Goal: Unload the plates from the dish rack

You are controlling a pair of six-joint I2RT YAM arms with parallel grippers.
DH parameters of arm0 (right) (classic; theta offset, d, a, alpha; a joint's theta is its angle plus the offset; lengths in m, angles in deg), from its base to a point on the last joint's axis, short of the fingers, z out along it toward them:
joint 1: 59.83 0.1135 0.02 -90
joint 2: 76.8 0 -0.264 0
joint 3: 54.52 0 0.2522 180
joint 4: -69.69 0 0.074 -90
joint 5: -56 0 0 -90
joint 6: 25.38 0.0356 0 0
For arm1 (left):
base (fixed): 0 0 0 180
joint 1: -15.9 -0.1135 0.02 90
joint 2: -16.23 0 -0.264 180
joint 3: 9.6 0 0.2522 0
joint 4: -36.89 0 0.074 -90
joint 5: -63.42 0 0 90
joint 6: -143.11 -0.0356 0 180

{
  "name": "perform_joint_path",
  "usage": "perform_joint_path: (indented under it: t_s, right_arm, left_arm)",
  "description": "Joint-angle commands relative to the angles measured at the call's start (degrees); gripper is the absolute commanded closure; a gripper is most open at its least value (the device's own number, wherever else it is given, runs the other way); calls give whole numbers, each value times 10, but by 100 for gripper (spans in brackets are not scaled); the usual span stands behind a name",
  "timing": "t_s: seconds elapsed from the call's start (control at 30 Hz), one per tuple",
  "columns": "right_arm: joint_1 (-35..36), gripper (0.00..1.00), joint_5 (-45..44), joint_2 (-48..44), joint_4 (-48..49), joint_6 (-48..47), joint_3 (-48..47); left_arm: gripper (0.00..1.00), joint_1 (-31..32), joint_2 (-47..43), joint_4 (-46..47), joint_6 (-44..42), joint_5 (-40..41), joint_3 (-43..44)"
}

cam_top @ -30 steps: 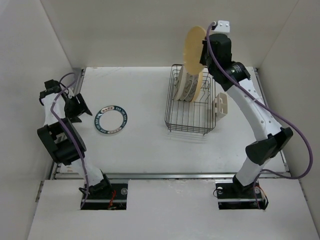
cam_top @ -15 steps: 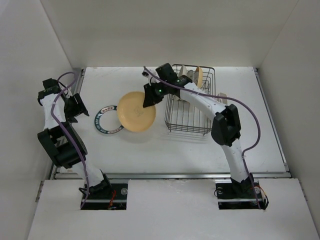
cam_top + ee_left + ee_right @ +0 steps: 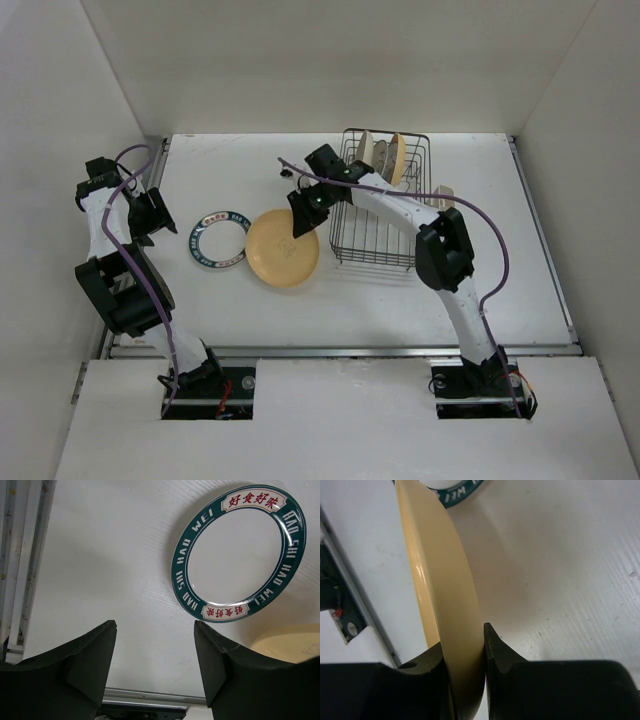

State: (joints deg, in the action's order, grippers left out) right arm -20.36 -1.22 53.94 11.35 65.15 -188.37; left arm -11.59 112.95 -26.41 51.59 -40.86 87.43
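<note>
My right gripper [image 3: 302,218] is shut on the rim of the yellow-orange plate [image 3: 283,249], held low over the table left of the dish rack [image 3: 380,205]. In the right wrist view the plate [image 3: 445,595] shows edge-on between the fingers [image 3: 492,642]. The white plate with the dark teal patterned rim [image 3: 221,240] lies flat on the table, and shows in the left wrist view [image 3: 234,552]. The yellow-orange plate's left edge is next to it. Three plates [image 3: 382,156] stand upright at the rack's far end. My left gripper [image 3: 152,222] is open and empty, left of the teal-rimmed plate.
A small beige cutlery holder [image 3: 441,205] hangs on the rack's right side. White walls close in the table on three sides. A metal rail [image 3: 340,350] runs along the table's near edge.
My right gripper lifted the yellow-orange plate out of the rack, swung it left and lowered it beside the teal-rimmed plate. The left arm has not moved.
</note>
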Motion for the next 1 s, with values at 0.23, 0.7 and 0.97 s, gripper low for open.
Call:
perform_joint_path:
  t_s: [0.23, 0.7, 0.97]
  right_arm:
    - [32, 81, -93, 47, -10, -12, 6]
    - [45, 70, -142, 22, -48, -5, 49]
    - [56, 50, -141, 15, -48, -5, 98]
  left_arm:
    - [40, -4, -9, -13, -16, 7, -1]
    - [40, -4, -9, -13, -27, 12, -1]
    - [40, -4, -9, -13, -38, 12, -1]
